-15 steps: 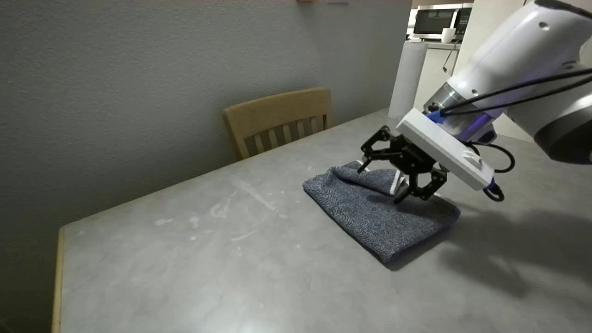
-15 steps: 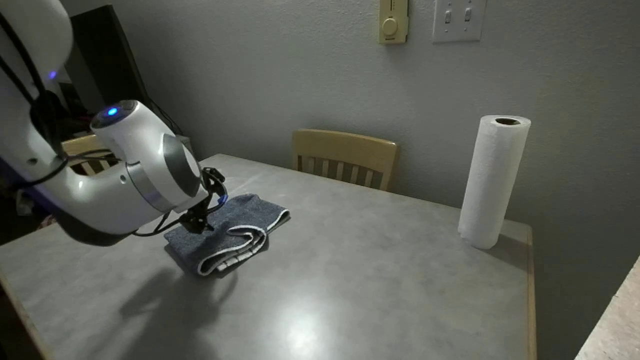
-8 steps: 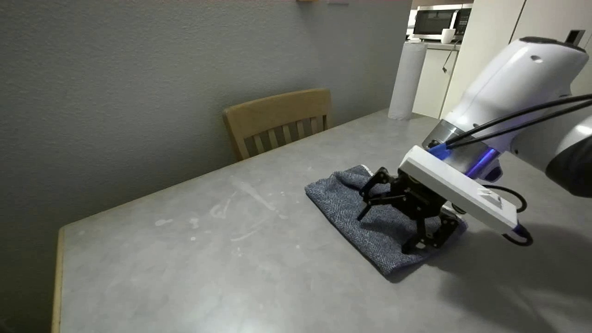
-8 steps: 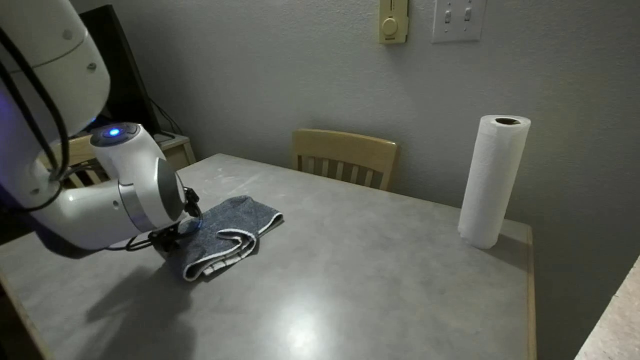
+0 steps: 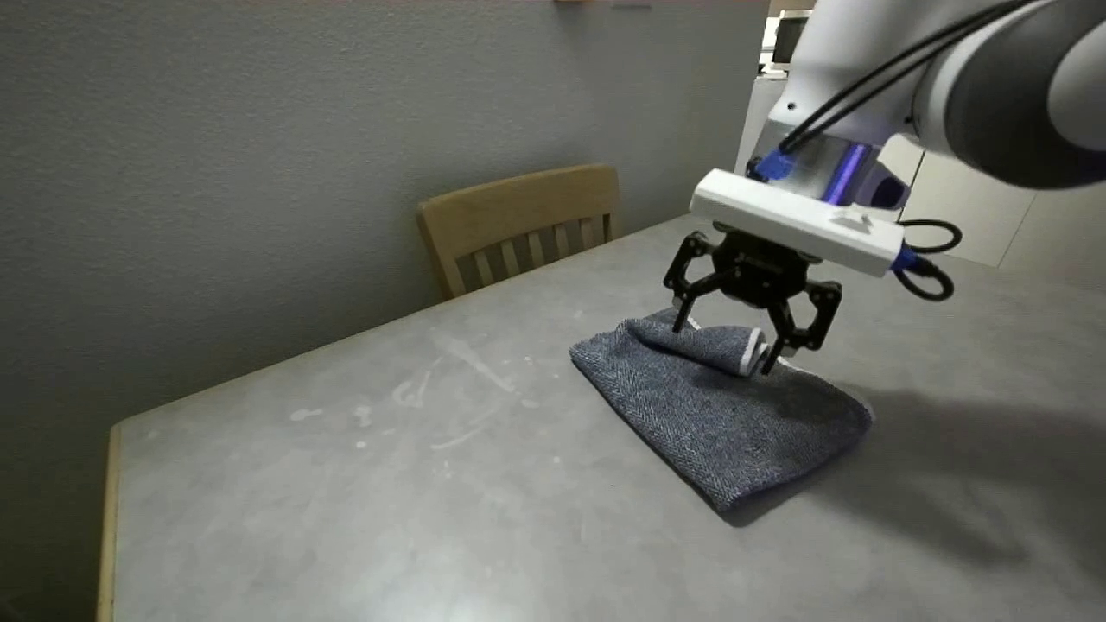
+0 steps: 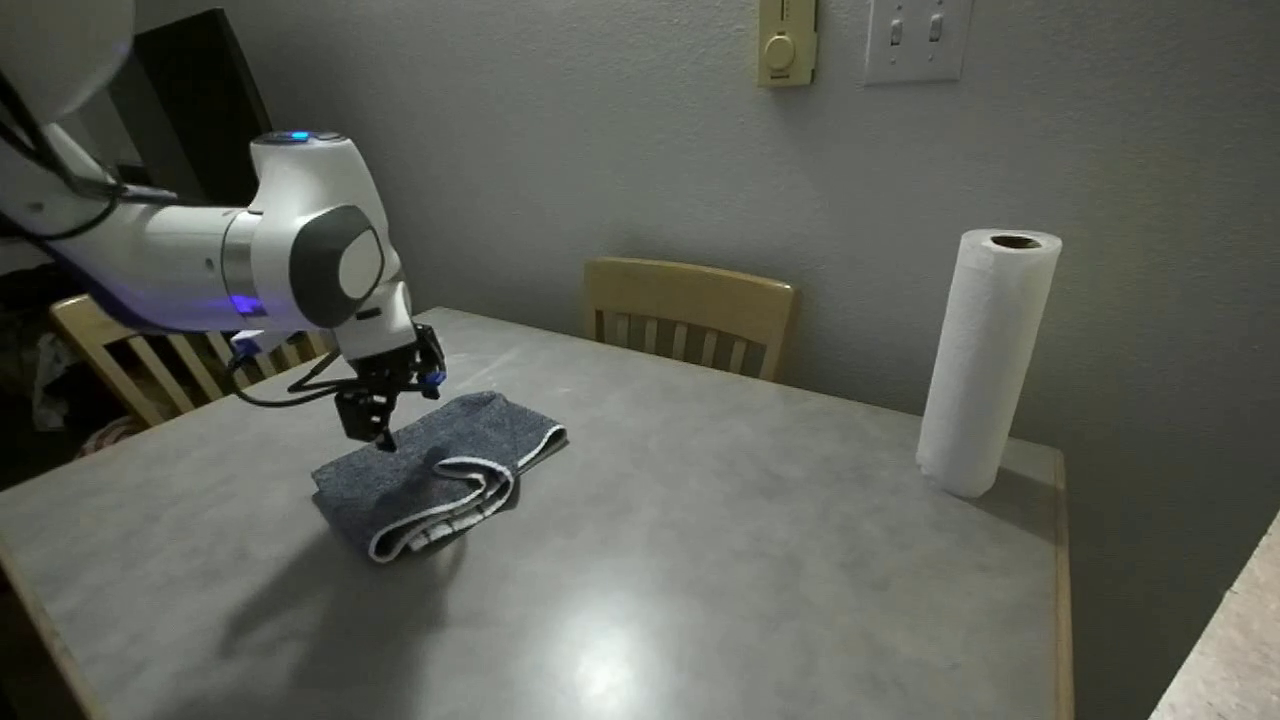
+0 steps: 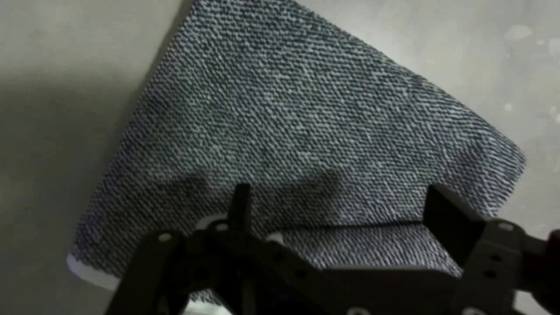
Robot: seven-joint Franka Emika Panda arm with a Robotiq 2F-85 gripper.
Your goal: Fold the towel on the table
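Note:
The folded blue-gray towel (image 5: 726, 423) lies on the light gray table (image 5: 389, 501). In both exterior views its white-edged end curls over in a loose flap, with stripes showing at its edge in an exterior view (image 6: 490, 420). In the wrist view the towel (image 7: 284, 109) fills most of the picture, with a fold line crossing between the fingers. My gripper (image 5: 722, 349) is open and empty, pointing down above the curled flap. In the wrist view the gripper (image 7: 337, 187) has its fingers wide apart with nothing between them. Whether the fingertips touch the towel I cannot tell.
A paper towel roll (image 6: 985, 370) stands near a table corner. A wooden chair (image 6: 690, 300) is against the table's wall side, and a gray wall (image 5: 302, 173) rises behind it. Another chair (image 6: 140, 360) is behind the arm.
The gripper went down over the towel's near part, then rose and moved back above the curled flap, turning more upright. The towel shifted slightly towards the arm's side. The fingers stayed open.

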